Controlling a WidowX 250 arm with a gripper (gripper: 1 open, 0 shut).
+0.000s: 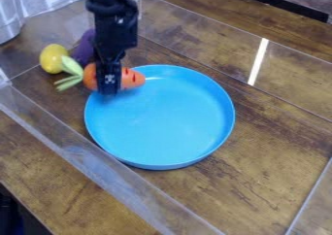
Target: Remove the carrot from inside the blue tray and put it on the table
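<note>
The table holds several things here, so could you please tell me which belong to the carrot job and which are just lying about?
Part of the job:
- carrot, held in the gripper over the tray's left rim
- blue tray
- table

Just lying about:
- lemon
- eggplant, partly hidden behind the arm

A robot test bench rather than a home: a black robot arm (112, 16) works over a glossy dark wooden plank counter (279, 122) set with toy food, a lemon (52, 56) and eggplant (83, 47), beside a blue tray (195, 132).
</note>
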